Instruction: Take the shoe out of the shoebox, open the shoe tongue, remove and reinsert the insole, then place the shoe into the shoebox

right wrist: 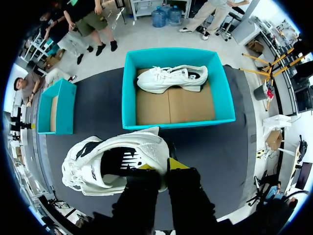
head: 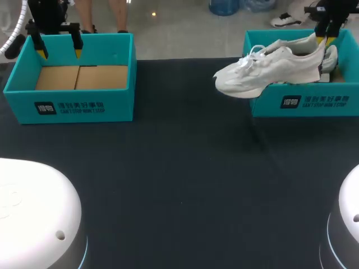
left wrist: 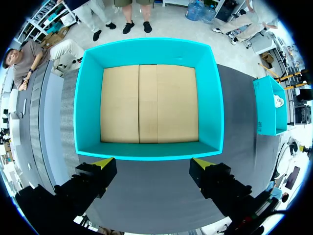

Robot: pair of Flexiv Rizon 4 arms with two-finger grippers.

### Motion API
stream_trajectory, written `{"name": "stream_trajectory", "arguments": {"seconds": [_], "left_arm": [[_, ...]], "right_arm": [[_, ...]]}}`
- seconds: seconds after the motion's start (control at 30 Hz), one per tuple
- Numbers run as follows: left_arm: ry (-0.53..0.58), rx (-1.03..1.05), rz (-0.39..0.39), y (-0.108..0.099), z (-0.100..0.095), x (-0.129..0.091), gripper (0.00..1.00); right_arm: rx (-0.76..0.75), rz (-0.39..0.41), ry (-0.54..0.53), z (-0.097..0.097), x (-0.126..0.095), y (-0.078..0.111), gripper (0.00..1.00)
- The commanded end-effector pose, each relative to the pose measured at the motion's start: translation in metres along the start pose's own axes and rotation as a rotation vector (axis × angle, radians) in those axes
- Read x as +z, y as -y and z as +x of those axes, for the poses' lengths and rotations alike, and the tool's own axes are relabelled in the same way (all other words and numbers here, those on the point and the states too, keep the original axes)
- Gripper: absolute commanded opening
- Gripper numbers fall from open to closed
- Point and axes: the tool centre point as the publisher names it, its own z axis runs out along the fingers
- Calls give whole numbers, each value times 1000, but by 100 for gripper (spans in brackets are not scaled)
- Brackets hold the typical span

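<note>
A white sneaker (head: 263,70) hangs in the air, its toe sticking out over the left wall of the teal shoebox (head: 303,101) at the right. My right gripper (head: 323,38) is shut on its heel collar. In the right wrist view the held sneaker (right wrist: 112,161) lies across my right gripper (right wrist: 161,165), one finger inside the heel and one outside, well above the shoebox (right wrist: 129,93). A second white sneaker (right wrist: 171,78) rests inside that box on its cardboard floor. My left gripper (head: 59,52) hovers open over an empty teal box (head: 73,103).
In the left wrist view the empty box (left wrist: 88,98) lies straight ahead of my open left gripper (left wrist: 152,162), with the other box (left wrist: 269,107) off to the side. Dark table cloth (head: 179,168) spreads between the boxes. The arms' white bases (head: 33,213) fill the near corners.
</note>
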Motion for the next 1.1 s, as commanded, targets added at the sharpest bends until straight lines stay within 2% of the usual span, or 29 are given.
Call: {"name": "stream_trajectory", "arguments": {"seconds": [0.03, 0.3, 0.63, 0.77, 0.8, 1.1], "left_arm": [[1, 0, 0, 0, 0, 0, 100], [1, 0, 0, 0, 0, 0, 100], [1, 0, 0, 0, 0, 0, 100], [1, 0, 0, 0, 0, 0, 100], [1, 0, 0, 0, 0, 0, 100], [1, 0, 0, 0, 0, 0, 100]], "right_arm": [[13, -100, 9, 14, 9, 30, 0], [68, -134, -1, 34, 15, 64, 0], [49, -91, -28, 71, 39, 100, 0], [36, -68, -28, 85, 37, 107, 0], [52, -59, 3, 87, 36, 108, 0], [65, -46, 6, 85, 34, 106, 0]]}}
